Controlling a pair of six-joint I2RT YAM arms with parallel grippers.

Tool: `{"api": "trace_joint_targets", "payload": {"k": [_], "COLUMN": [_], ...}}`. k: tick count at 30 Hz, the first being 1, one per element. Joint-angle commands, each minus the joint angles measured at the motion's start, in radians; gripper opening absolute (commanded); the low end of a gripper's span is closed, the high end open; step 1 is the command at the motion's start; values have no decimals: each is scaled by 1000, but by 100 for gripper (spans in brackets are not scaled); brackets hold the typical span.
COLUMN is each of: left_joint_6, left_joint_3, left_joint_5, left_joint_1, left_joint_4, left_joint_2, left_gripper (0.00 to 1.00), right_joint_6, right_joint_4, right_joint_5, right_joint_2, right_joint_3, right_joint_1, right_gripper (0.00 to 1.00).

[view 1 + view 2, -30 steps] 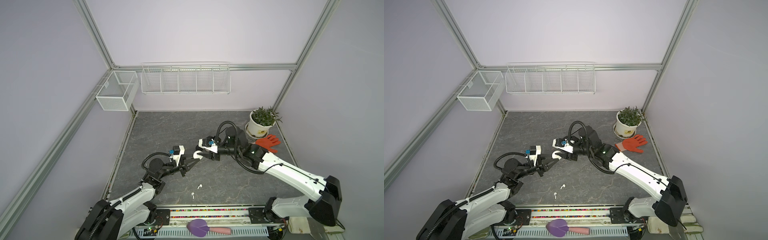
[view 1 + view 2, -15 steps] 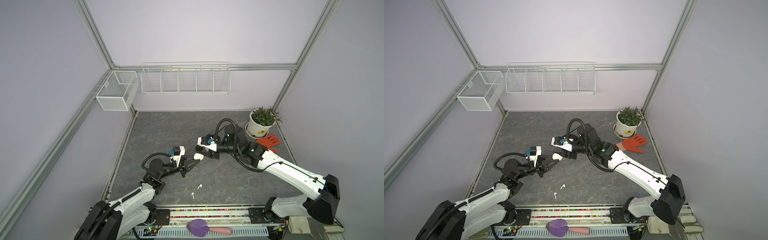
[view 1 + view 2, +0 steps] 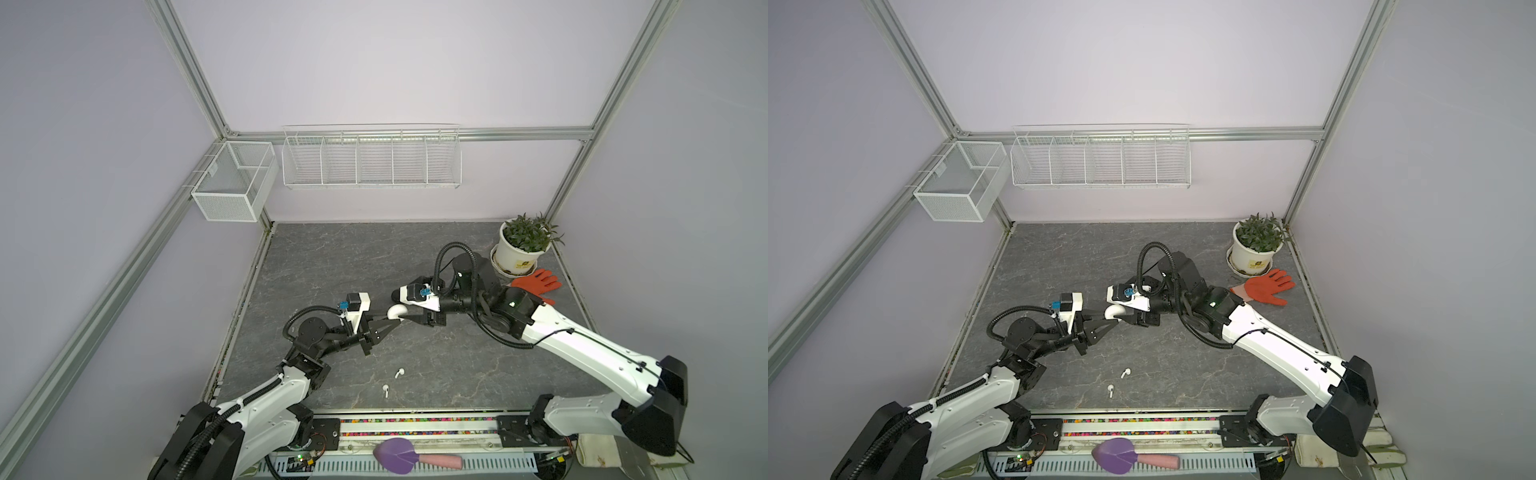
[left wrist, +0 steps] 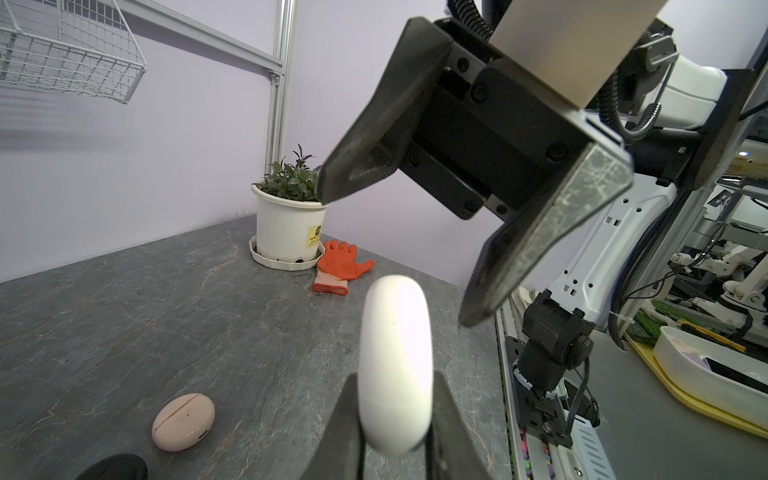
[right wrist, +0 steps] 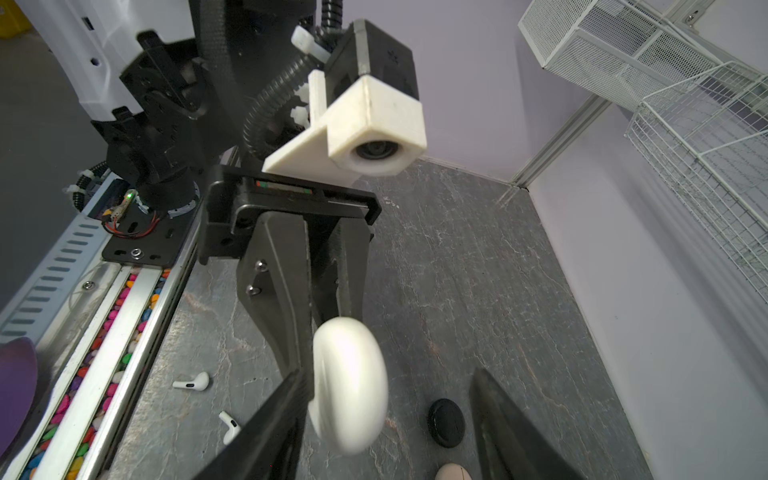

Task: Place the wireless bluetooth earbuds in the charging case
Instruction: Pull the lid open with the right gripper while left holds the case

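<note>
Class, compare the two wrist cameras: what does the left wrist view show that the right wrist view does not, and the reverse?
Only the left wrist view: the potted plant and the orange glove. Only the right wrist view: two white earbuds lying on the table. Both: the white charging case clamped in the left tool, plus the pink case and the black case.

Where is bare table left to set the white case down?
Free: back-left table, between rear wall and left arm; front stretch between the white earbuds and right arm's base. Crowded: the middle, where the left gripper holds the white case beside the open right gripper, pink case and black case lying nearby; plant pot and glove fill the back-right corner.
</note>
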Motion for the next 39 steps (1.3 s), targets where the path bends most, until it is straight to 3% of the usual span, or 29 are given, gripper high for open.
{"api": "trace_joint_targets", "payload": {"k": [1,39], "left_joint_6": [21,23], "left_joint_3": [-9,-5], "left_joint_5": [9,14], "left_joint_1": [-3,-5], "left_joint_4": [7,0], "left_joint_2": [-13,-4], "left_gripper": [0,0], "right_joint_6": [-34,13], "right_joint_4": [-12,73], "right_joint_5": [33,86], "right_joint_2": [22,20], "right_joint_3": [4,42], "right_joint_1": [6,5], "right_gripper": [65,62]}}
